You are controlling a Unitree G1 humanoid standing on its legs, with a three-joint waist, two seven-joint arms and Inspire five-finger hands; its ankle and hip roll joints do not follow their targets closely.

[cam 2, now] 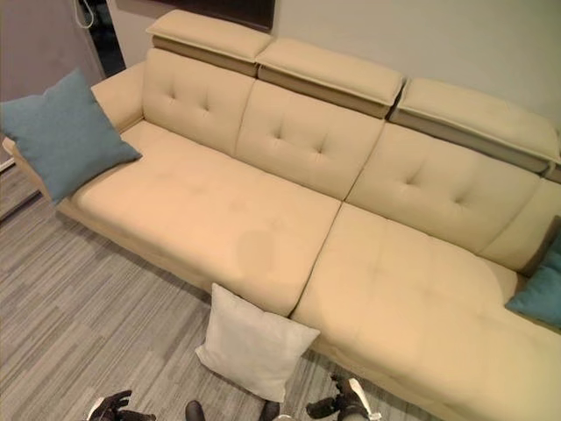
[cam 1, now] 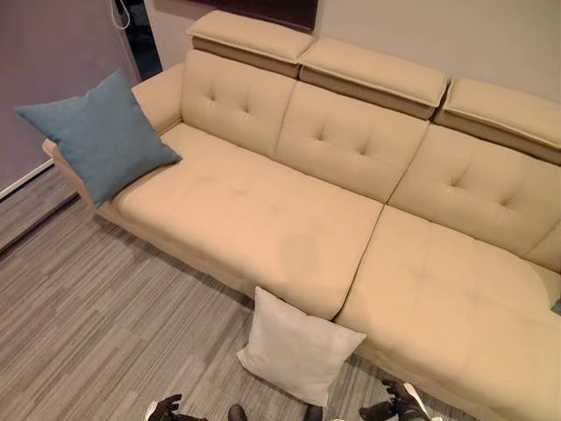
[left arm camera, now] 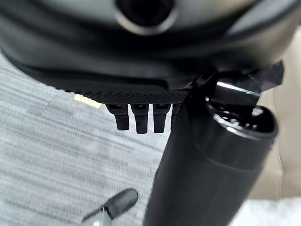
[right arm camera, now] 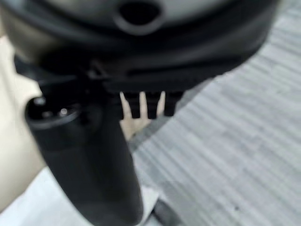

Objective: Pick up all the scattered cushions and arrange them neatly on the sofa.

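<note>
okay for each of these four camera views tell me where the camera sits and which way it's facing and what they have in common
Left eye view: on the head, looking down at the beige tufted sofa, the blue square cushion on its arm, the white square cushion leaning on its front; left hand and right hand at the bottom edge.
Right eye view: same scene from slightly aside, plus a teal cushion at the sofa's far end.
Left wrist view: along its own hand, toward the grey striped carpet.
Right wrist view: likewise, carpet and sofa base.
Both wrist views share the carpet.
</note>
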